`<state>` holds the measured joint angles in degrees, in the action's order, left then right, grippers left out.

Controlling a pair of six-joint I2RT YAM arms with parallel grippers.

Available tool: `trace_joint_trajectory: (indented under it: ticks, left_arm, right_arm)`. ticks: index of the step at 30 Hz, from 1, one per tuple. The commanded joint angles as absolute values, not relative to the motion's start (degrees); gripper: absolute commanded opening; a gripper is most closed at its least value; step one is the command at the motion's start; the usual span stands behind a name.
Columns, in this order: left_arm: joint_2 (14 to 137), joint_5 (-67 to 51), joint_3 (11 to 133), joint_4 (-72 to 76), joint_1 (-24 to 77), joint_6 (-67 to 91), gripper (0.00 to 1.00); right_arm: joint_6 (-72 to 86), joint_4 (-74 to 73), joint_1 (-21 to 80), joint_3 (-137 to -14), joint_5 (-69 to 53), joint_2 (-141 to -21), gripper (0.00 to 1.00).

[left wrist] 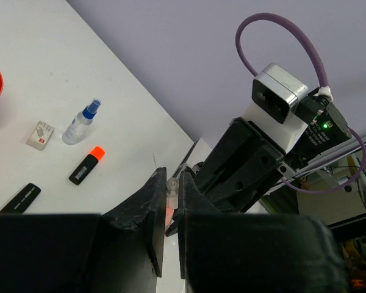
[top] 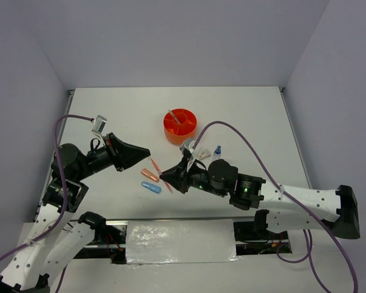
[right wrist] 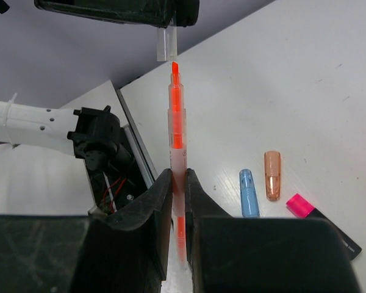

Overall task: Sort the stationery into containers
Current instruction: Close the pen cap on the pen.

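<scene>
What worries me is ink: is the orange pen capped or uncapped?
Uncapped: the orange pen shows a bare tip; the left pincer holds its clear cap separately.

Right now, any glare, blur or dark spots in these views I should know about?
Top external: even light, soft shadows; the only glare is on the shiny patch at the near edge. Left wrist: its own fingers are near-black and soft, the small bottle beyond is sharp. Right wrist: fingers dark too, but the thin pen between them reads crisp and bright.
</scene>
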<state>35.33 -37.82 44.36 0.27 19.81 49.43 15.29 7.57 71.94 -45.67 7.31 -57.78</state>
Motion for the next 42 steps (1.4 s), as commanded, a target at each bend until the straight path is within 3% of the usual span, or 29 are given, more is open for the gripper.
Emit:
trace_joint_trajectory:
  ticks: [1, 27, 33, 34, 35, 37, 38, 42]
  left_arm:
    - [34.8, -38.94, 44.56, 3.25, 20.13, 48.16, 0.0]
    - [34.45, -40.34, 42.63, -2.99, 20.13, 39.03, 0.0]
    - [35.33, -42.36, 41.13, -1.67, 20.13, 39.55, 0.0]
    - [35.51, -42.19, 41.31, -1.93, 20.13, 39.55, 0.03]
    - [35.42, -41.84, 41.92, -2.37, 20.21, 39.46, 0.15]
    - [34.98, -41.4, 42.62, -3.25, 20.13, 39.11, 0.28]
    - [34.81, -41.14, 43.41, -3.43, 20.13, 39.02, 0.42]
    - [34.54, -40.34, 45.09, -3.43, 20.21, 39.29, 0.52]
  right_arm:
    - [14.41, 9.23, 71.63, -49.31, 7.21, -58.53, 0.0]
    - [16.08, 4.57, 65.83, -62.58, 4.04, -65.92, 0.0]
    - [14.07, 10.1, 65.57, -61.61, 0.72, -65.39, 0.0]
    - [13.54, 10.46, 65.57, -61.35, 0.27, -65.3, 0.0]
    - [13.19, 10.63, 65.57, -60.74, -1.13, -65.3, 0.0]
    - [13.36, 11.16, 65.74, -59.86, -2.89, -65.13, 0.0]
    - [13.62, 11.34, 65.66, -58.81, -2.99, -65.13, 0.0]
    - [14.41, 11.07, 65.74, -57.22, -2.81, -64.51, 0.0]
